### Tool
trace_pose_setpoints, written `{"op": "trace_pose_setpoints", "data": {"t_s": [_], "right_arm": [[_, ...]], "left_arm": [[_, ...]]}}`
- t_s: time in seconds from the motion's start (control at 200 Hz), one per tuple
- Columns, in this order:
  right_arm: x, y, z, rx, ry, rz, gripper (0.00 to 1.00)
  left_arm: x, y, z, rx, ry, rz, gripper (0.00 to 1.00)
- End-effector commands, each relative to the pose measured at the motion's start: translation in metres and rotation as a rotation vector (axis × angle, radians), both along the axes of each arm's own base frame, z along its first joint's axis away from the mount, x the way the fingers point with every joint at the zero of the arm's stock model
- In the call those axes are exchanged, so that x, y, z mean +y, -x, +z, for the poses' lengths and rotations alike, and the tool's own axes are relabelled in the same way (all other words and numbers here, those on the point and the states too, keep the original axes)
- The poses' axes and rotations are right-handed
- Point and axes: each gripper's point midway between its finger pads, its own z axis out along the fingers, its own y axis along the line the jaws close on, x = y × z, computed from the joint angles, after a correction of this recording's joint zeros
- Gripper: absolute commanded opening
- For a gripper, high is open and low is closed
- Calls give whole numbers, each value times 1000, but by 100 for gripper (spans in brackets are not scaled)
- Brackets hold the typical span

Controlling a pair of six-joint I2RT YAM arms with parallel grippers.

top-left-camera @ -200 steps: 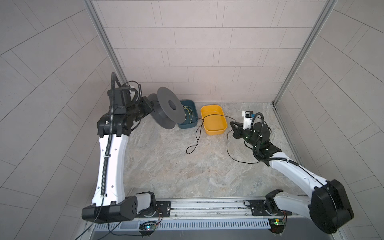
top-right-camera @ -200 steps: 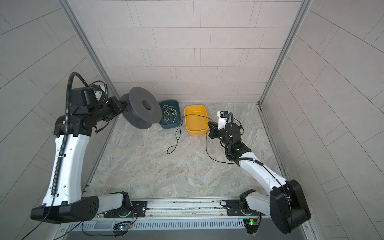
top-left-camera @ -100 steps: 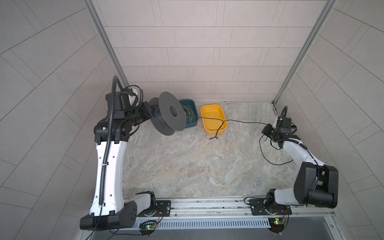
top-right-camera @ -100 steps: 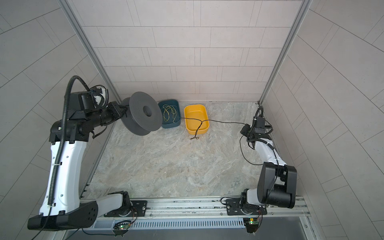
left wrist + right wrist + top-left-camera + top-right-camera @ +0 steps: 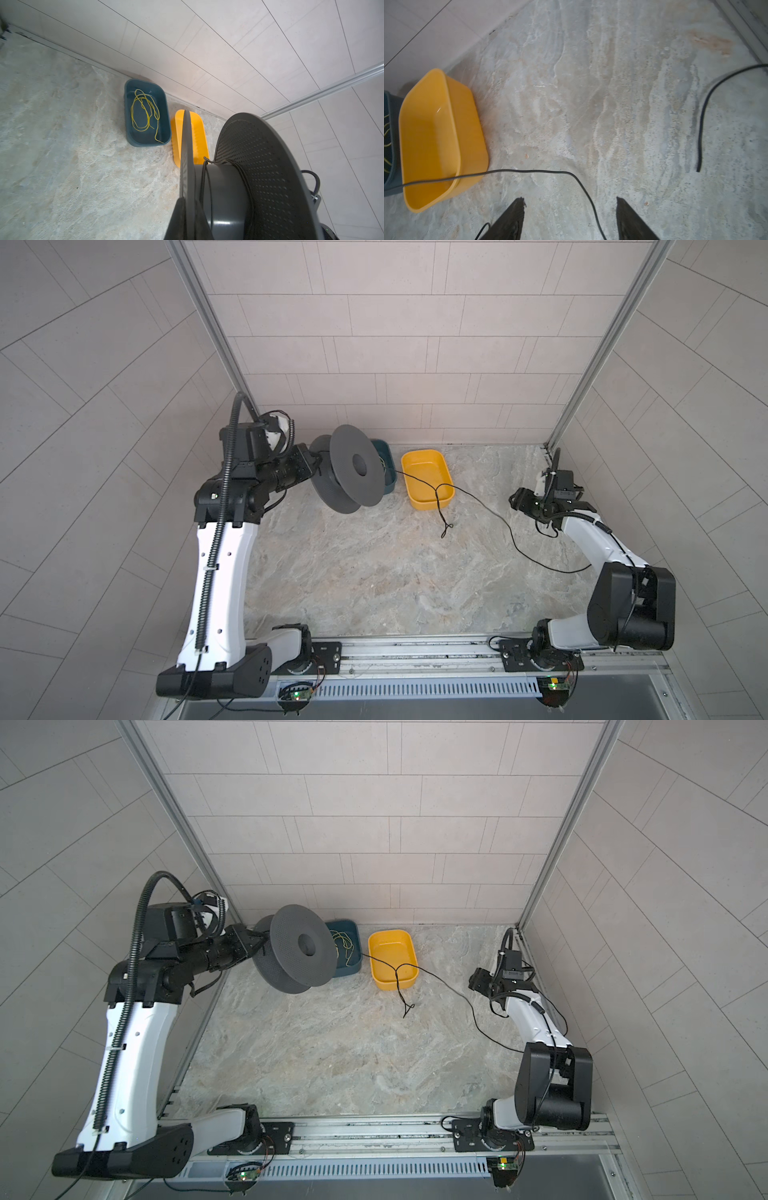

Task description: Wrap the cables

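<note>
My left gripper [image 5: 314, 459] [image 5: 188, 200] is shut on one flange of a dark grey spool [image 5: 353, 472] [image 5: 300, 952] and holds it off the floor at the back left. A few turns of the thin black cable [image 5: 205, 180] lie round the spool's hub. From there the cable [image 5: 500, 518] [image 5: 469, 1002] crosses the yellow bin [image 5: 424, 464] and lies slack on the floor towards the right wall. My right gripper [image 5: 515, 502] [image 5: 569, 200] hangs open near that wall. The cable [image 5: 542, 171] runs on the floor under the gap between its fingers, untouched.
A dark blue bin [image 5: 347, 969] [image 5: 145, 138] behind the spool holds a thin yellow-green cord [image 5: 143, 112]. The yellow bin [image 5: 392, 946] stands beside it by the back wall. Tiled walls close in the left, back and right sides. A loose cable tail [image 5: 444, 529] lies mid-floor.
The right arm swung from beside the yellow bin to the right wall, pulling the cable taut. Its jaws have since opened, and the cable now lies slack on the floor.
</note>
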Motion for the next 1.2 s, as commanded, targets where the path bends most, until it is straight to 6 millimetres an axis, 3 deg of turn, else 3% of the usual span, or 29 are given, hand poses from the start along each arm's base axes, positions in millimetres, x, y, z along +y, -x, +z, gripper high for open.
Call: {"op": "trace_pose_setpoints", "data": {"t_s": [0.0,0.11,0.335,0.445,0.615,0.746,0.881,1.126,1.196], "right_arm": [[22,7,26,-25,62,93,75],[44,13,44,-91,68,177,78],[120,18,94,-407,5,430,86],[153,21,105,-495,12,542,86],[207,24,115,-617,-112,733,83],[250,36,107,-672,-142,884,82],[277,41,92,-690,-139,970,79],[304,30,60,-640,-159,1023,77],[310,27,51,-621,-179,1030,67]], "left_arm": [[-22,-2,25,-88,48,-85,0],[-35,-1,26,-88,57,-136,0],[-52,4,34,-82,106,-213,0],[-55,6,35,-82,114,-228,0],[-59,10,40,-82,135,-255,0],[-59,11,42,-83,141,-258,0],[-62,11,45,-83,162,-270,0],[-63,10,51,-96,172,-272,0],[-62,10,51,-99,168,-266,0]]}}
